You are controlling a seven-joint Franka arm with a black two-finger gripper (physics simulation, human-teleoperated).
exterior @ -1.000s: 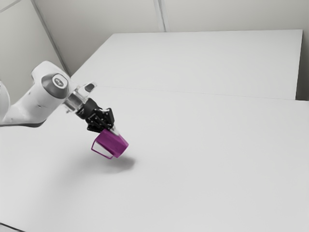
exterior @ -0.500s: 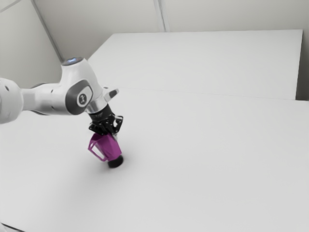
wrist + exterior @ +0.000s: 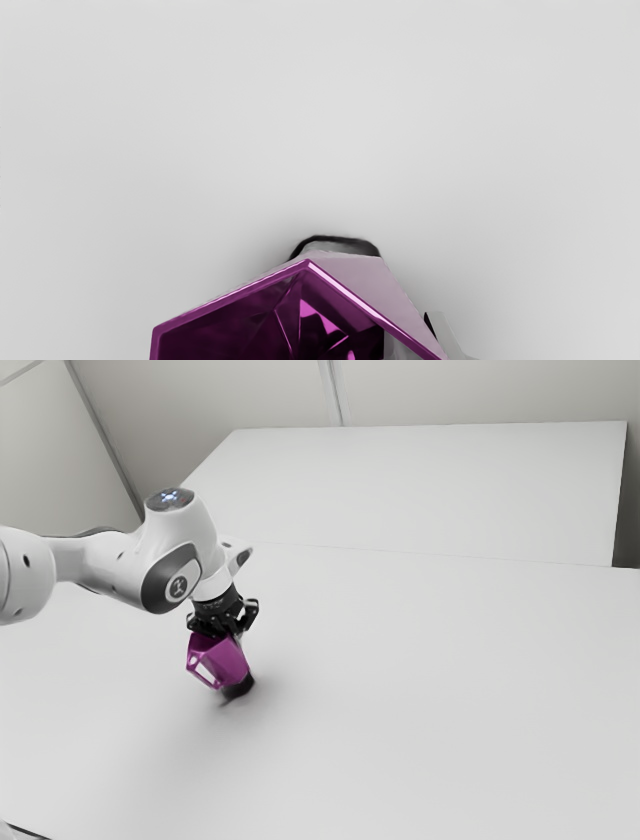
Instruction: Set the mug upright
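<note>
The purple mug [image 3: 226, 663] leans at an angle in the exterior view, its handle on the exterior view's left and a dark shadow under its base. My gripper [image 3: 238, 640] comes down from above onto its rim. In the wrist view I look into the mouth of the mug [image 3: 225, 325], with the gripper [image 3: 417, 342] at its wall: one finger inside, the other outside, closed on the wall. Whether the base touches the table cannot be told.
The white tabletop [image 3: 430, 680] spreads around the mug. Farther back in the exterior view lies another white surface [image 3: 420, 490], with pale walls behind it. My arm reaches in from the exterior view's left.
The hand has swung to a steeper, more downward pose, and the held mug has turned with it to a less tilted stance. Its shadow now lies close against the base.
</note>
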